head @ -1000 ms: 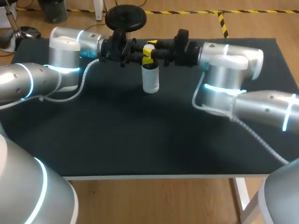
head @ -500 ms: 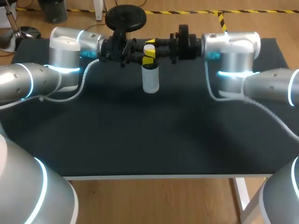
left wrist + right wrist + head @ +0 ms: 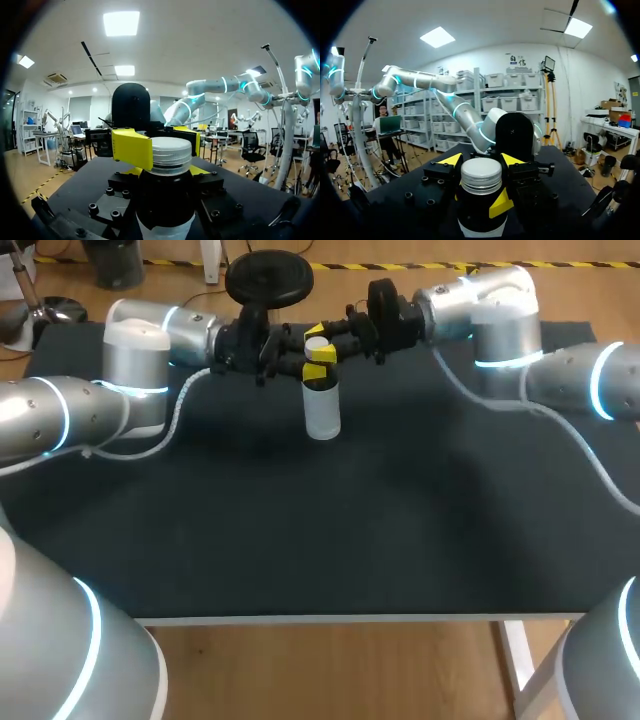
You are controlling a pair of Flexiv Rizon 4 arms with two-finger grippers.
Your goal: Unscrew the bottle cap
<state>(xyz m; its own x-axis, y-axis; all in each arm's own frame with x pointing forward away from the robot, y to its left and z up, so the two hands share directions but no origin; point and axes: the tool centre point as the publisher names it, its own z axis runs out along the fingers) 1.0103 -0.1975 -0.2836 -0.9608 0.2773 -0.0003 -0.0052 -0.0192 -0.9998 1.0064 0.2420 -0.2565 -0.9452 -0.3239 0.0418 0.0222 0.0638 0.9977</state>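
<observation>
A black bottle (image 3: 322,412) with a white lower part stands upright near the table's far edge, its white ribbed cap (image 3: 317,343) on top. From the left, my left gripper (image 3: 312,368) is shut on the bottle just under the cap. In the left wrist view its tips (image 3: 200,170) sit low against the bottle (image 3: 165,200). My right gripper (image 3: 318,337) comes in from the back right and is shut on the cap. In the right wrist view the cap (image 3: 481,175) sits between its fingertips (image 3: 512,159), and the left gripper's yellow fingertip (image 3: 501,205) shows lower on the bottle.
The black tabletop (image 3: 330,530) stretches from the bottle to the front edge. White cables hang from the left arm (image 3: 180,410) and the right arm (image 3: 455,390) over the table's back part.
My right arm has swung from the front right toward the table's far edge, its gripper turning around the cap. The left arm and the bottle have kept still.
</observation>
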